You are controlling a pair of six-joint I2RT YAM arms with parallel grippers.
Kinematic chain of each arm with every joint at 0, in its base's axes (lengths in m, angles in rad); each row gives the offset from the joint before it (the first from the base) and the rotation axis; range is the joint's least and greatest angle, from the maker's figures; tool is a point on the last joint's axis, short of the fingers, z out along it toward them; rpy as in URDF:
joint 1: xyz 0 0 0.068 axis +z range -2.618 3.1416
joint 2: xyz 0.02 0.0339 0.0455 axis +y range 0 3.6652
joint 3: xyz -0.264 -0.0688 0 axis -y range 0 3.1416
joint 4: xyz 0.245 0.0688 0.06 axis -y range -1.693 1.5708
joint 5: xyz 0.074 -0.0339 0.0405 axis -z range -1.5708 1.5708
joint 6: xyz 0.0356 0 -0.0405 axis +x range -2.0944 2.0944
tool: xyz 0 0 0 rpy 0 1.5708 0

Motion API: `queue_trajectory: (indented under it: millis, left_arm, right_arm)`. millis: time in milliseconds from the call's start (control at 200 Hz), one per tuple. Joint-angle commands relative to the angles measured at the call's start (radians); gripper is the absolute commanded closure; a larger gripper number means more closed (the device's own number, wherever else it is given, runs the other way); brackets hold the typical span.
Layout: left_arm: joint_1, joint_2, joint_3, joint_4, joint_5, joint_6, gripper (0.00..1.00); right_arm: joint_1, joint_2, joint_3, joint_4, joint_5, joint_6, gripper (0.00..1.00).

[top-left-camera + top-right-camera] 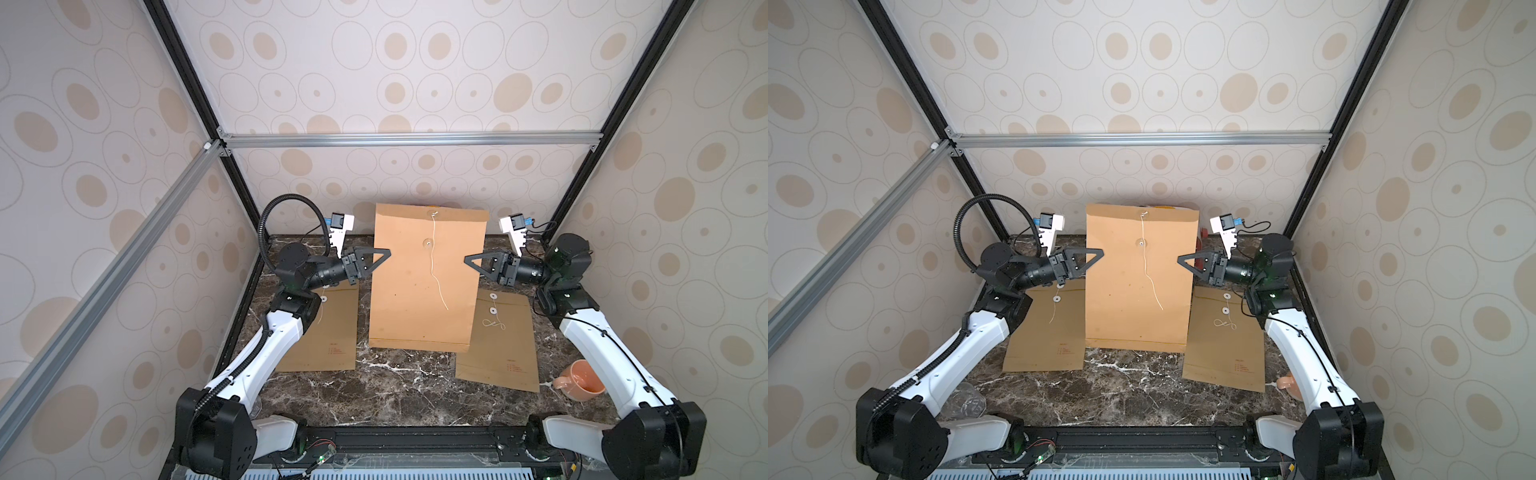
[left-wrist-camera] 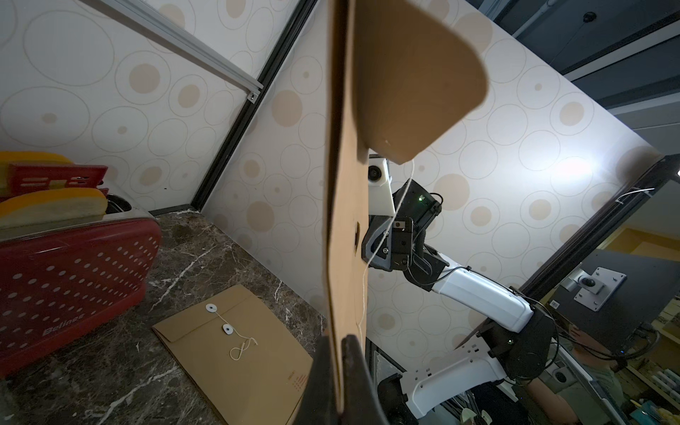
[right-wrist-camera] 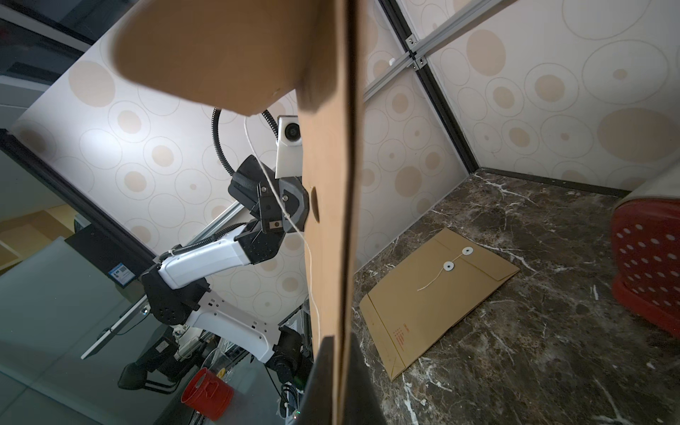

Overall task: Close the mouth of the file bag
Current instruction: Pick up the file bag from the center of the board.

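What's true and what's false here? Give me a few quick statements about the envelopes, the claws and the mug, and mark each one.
1. The standing envelope is pinched at its side edges by the left claw and the right claw. True.
2. Its string is wound tightly around the buttons. False: it hangs loose down the front.
3. The left flat envelope and the right flat envelope lie on the table. True.
4. The mug is blue. False: it is pinkish orange.
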Motion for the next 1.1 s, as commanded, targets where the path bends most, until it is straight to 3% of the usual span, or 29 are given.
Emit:
queue_trajectory:
  millis: [0, 85, 240, 346, 441, 601, 746, 901, 1092]
  left_arm:
    - [-0.005, -0.024, 0.034, -0.048, 0.001, 0.075, 1.00]
    - [-0.006, -0.045, 0.040, -0.131, -0.023, 0.150, 1.00]
    - [-0.008, -0.067, 0.039, -0.194, -0.050, 0.214, 1.00]
    - [-0.015, -0.078, 0.039, -0.221, -0.064, 0.254, 1.00]
    - [-0.020, -0.090, 0.035, -0.239, -0.075, 0.283, 1.00]
    - [-0.028, -0.088, 0.039, -0.229, -0.058, 0.278, 1.00]
    - [-0.040, -0.089, 0.038, -0.230, -0.052, 0.282, 1.00]
    - [-0.047, -0.096, 0.035, -0.229, -0.049, 0.288, 1.00]
    - [-0.053, -0.082, 0.034, -0.190, -0.031, 0.255, 1.00]
  right_arm:
    - [0.002, -0.017, 0.067, -0.234, 0.066, -0.200, 0.71]
    - [-0.010, -0.050, 0.077, -0.361, 0.171, -0.297, 0.63]
    - [-0.024, -0.171, 0.057, -0.522, 0.519, -0.418, 0.56]
    - [-0.040, -0.255, 0.042, -0.523, 0.612, -0.471, 0.54]
    - [-0.042, -0.282, 0.061, -0.456, 0.524, -0.470, 0.54]
    - [-0.028, -0.200, 0.122, -0.236, 0.347, -0.298, 0.56]
    - [0.016, -0.075, 0.248, -0.255, 0.322, -0.291, 0.60]
    - [0.073, 0.022, 0.250, -0.124, 0.303, -0.193, 0.60]
    - [0.169, 0.085, 0.238, -0.135, 0.331, -0.244, 0.60]
